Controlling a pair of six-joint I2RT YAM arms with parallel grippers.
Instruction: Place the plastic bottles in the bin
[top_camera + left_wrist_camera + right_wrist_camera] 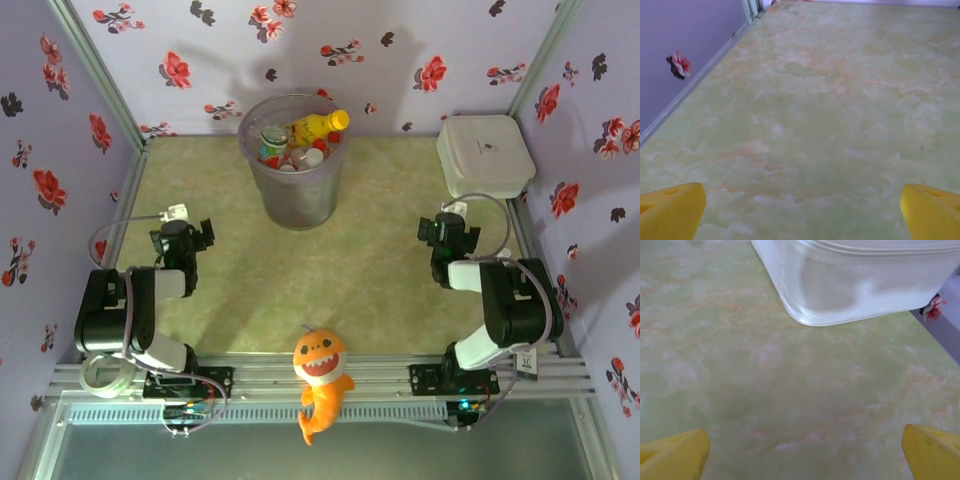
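The bin (296,190), a tall round translucent bucket, stands at the back centre of the table. Several plastic bottles (285,148) with red caps and labels lie inside it, and a yellow bottle (320,125) rests on top against the rim. My left gripper (188,232) is low at the left, open, well short of the bin. In the left wrist view its yellow fingertips (671,210) stand wide apart over bare table. My right gripper (447,228) is at the right, open too, its fingertips (673,456) wide apart with nothing between them.
A white square lidded box (486,154) sits at the back right, just ahead of my right gripper, and its corner (860,285) looms in the right wrist view. An orange plush fish (320,378) lies on the front rail. Floral walls enclose the green table (380,260).
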